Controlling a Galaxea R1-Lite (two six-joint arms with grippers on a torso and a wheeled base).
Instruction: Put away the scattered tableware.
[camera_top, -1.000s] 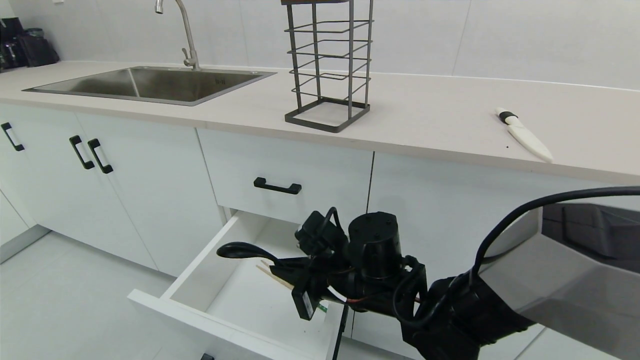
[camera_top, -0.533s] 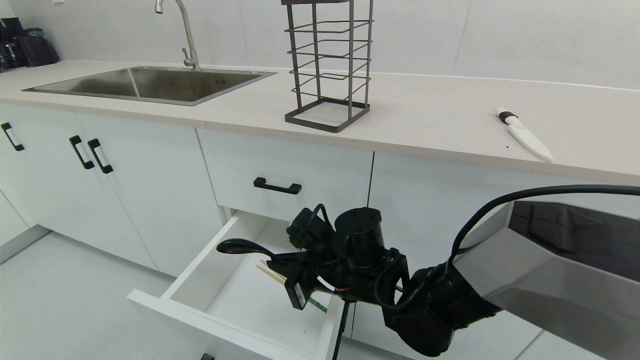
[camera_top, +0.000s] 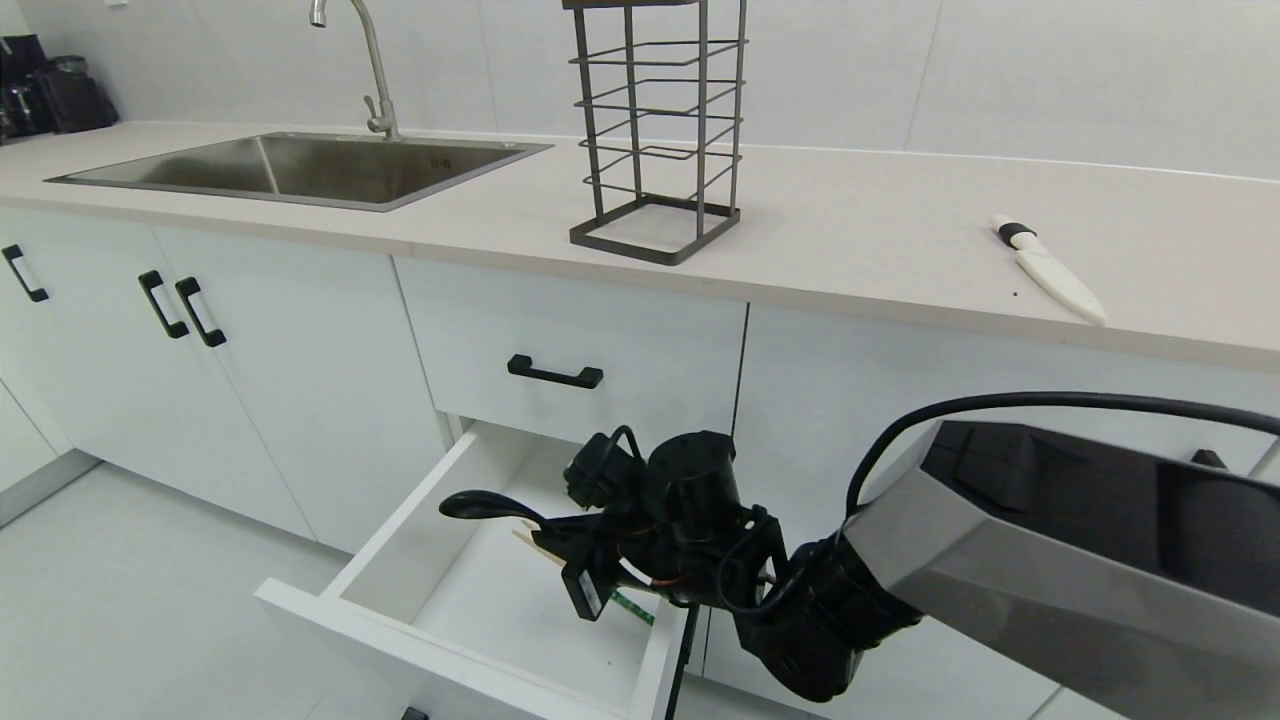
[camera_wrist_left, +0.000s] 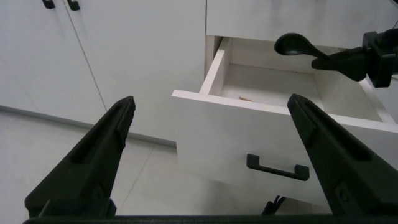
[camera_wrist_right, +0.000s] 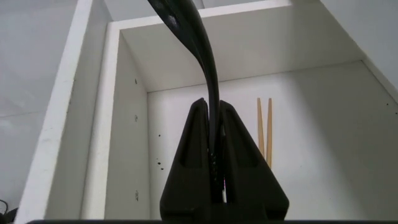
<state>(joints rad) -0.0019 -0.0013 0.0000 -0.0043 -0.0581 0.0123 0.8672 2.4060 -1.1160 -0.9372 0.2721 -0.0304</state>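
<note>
Partway through stowing the black spoon (camera_top: 480, 503): pinched tight by the handle in the right hand (camera_top: 555, 527), bowl end poking toward the left, hanging over the open drawer (camera_top: 395, 530) at lower centre of the head view, not yet resting on anything. Already in there, flat on the drawer floor: a pair of chopsticks (camera_wrist_right: 264, 132). Next up, probably: dip lower, get the spoon down near the floor beside the chopsticks, then let go, minding the drawer wall on the left of the frame. After that, presumably back up for the white knife (camera_top: 1050, 272) lying on the counter (camera_top: 850, 230) at the right. Left hand (camera_wrist_left: 210, 102) spread wide, holding nothing, parked low facing the drawer front. Compared with a second ago: a slide left and a touch lower in the frame for the right wrist and forearm, barely any shift for the spoon bowl.
</note>
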